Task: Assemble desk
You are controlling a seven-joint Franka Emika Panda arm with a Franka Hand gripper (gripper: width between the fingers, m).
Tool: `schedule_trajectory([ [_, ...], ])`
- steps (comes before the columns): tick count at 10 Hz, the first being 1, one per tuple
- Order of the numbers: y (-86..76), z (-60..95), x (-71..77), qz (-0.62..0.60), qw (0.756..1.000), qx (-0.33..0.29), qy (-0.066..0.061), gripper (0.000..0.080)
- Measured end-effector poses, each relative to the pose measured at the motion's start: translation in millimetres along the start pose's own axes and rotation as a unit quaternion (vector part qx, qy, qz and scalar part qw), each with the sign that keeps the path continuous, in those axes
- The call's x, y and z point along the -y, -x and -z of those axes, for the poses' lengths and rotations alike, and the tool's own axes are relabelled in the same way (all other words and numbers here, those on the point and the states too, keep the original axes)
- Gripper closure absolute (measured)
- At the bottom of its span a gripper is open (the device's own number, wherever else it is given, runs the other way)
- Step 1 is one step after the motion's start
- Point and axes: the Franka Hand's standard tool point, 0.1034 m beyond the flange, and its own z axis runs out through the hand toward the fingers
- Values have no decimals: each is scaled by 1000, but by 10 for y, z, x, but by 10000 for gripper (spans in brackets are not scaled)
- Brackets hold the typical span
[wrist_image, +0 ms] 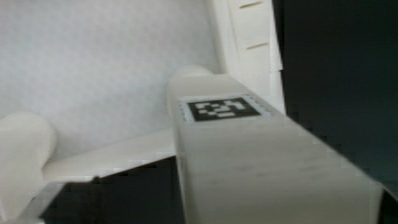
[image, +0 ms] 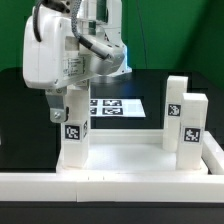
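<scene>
three legs (image: 74, 135) stand upright on the desk slab (image: 125, 158); a fourth is not visible. end effector (image: 66, 110) apart, straddling one leg.

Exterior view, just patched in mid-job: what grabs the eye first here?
First, the big white robot arm looming at the exterior view's left, its tool right above an upright tagged leg on the desk slab. Next, two more tagged legs stand close together at the slab's right side. Behind, the marker board lies flat on the black table.
</scene>
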Motion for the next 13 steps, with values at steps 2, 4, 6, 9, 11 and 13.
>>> schedule_trajectory([
  [2, 15, 8, 4, 67, 998, -3, -6, 152],
  [4, 18, 2, 2, 161, 987, -6, -1, 150],
  [6, 89, 14, 47, 353, 936, -13, 8, 150],
  [9, 116, -7, 15, 476, 879, -11, 9, 150],
  [11, 106, -8, 16, 536, 844, -11, 11, 150],
  [13, 61, -16, 85, 680, 731, -53, -6, 150],
])
